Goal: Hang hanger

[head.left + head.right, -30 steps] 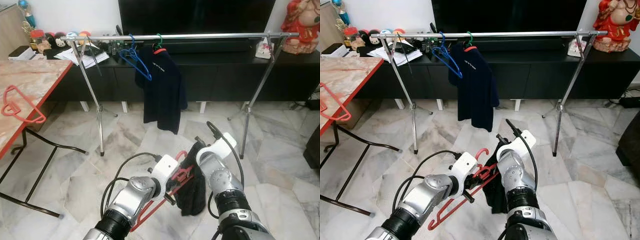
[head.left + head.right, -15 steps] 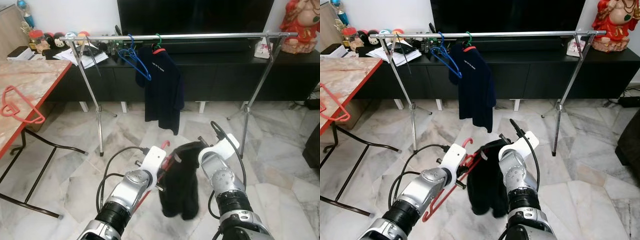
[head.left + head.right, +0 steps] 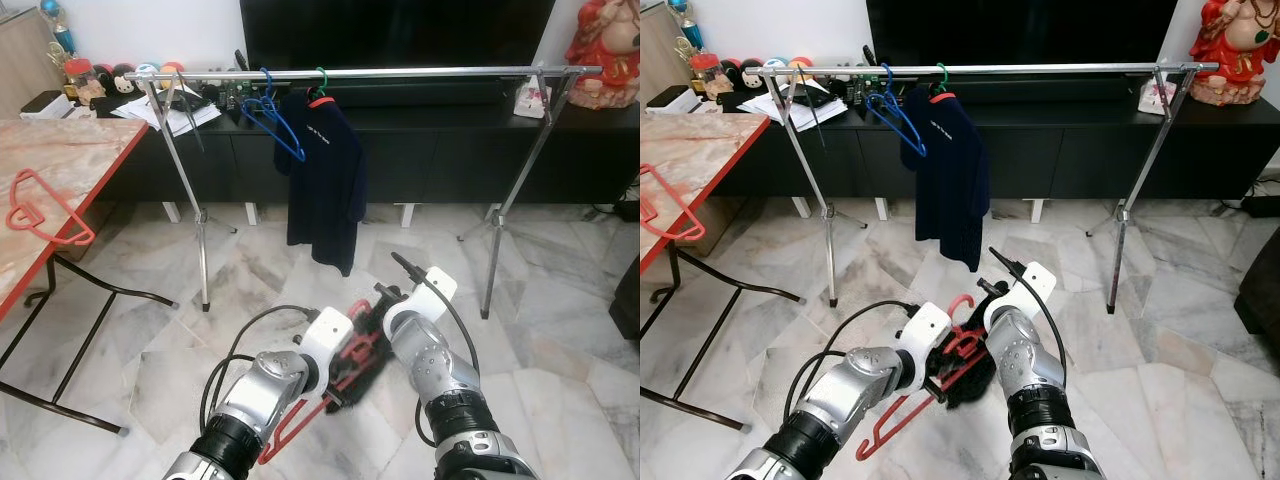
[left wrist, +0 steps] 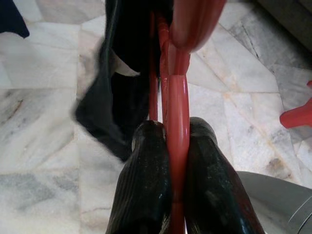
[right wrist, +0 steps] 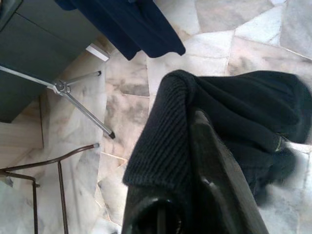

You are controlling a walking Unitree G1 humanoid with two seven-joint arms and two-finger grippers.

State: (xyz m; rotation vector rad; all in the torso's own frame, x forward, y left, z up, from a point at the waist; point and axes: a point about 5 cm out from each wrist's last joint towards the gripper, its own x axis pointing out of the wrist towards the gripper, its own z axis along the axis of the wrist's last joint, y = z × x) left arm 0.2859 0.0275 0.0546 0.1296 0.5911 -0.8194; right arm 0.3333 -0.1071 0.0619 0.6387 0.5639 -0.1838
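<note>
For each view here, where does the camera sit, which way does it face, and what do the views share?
Left and right eye views: on the head, looking forward and down at the clothes rail; both arms show.
Left wrist view: looks along the left gripper, shut on the red hanger.
Right wrist view: looks along the right gripper, wrapped in the black garment.
Shared: the black garment and marble floor.

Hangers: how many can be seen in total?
5: a red hanger gripped by the left pincer, a red one on the table, a blue one, a shirt-covered one and a thin wire one on the rail.
</note>
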